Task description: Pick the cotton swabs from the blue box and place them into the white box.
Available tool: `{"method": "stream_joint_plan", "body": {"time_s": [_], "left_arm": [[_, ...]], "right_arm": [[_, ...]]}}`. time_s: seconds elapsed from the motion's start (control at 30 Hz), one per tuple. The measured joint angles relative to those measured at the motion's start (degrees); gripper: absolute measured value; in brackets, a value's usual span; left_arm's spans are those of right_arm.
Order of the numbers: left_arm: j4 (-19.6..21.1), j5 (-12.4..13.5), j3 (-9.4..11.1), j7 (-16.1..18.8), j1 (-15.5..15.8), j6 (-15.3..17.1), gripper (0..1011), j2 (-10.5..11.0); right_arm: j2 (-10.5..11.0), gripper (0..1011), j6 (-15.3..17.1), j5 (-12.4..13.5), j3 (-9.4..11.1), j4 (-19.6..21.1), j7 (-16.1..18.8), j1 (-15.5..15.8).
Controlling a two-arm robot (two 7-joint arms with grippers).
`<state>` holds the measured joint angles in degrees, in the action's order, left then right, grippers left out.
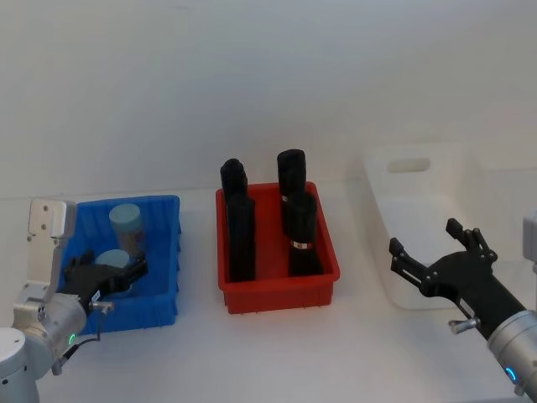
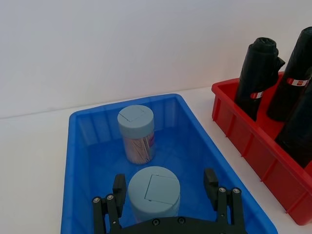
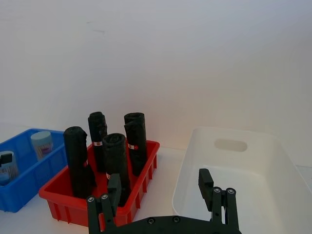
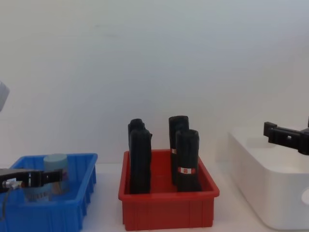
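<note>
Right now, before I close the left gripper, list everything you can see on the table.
cotton swabs: two jars, grey-blue lids, upright in the blue box
blue box: one, blue, robot's left
red bin: one, red, centre
black rolls: four, black, upright in the red bin
white box: one, white, robot's right, no jars visible inside
table: one, white
left gripper: black, open, fingers either side of the nearer jar
right gripper: black, open, above the white box
</note>
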<state>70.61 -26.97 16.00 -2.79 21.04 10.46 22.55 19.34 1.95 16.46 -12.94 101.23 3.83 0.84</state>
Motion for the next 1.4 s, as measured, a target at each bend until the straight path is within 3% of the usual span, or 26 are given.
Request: {"method": "stream_joint_plan", "body": {"time_s": [0.37, 0.7, 0.87, 1.07, 1.4], "left_arm": [[-3.01, -0.24, -0.17, -1.23, 1.37, 0.35, 982, -0.72], [-4.36, 0.15, -0.24, -1.53, 2.06, 0.49, 708, -1.09], [-4.41, 0.52, -0.32, -1.53, 2.09, 0.33, 663, -1.11], [-3.09, 1.16, -0.53, -1.53, 1.70, -0.02, 663, -0.86], [2.75, 2.73, -1.06, -2.42, 0.67, 0.63, 663, 0.28]], "right_arm": [[0.00, 1001, 0.00, 0.00, 0.00, 0.00, 0.00, 0.00], [0.00, 1001, 0.00, 0.00, 0.00, 0.00, 0.00, 0.00], [0.00, 1001, 0.00, 0.00, 0.00, 0.00, 0.00, 0.00], [0.00, 1001, 0.00, 0.00, 0.00, 0.00, 0.00, 0.00], [0.00, 1001, 0.00, 0.00, 0.00, 0.00, 0.00, 0.00]]}}
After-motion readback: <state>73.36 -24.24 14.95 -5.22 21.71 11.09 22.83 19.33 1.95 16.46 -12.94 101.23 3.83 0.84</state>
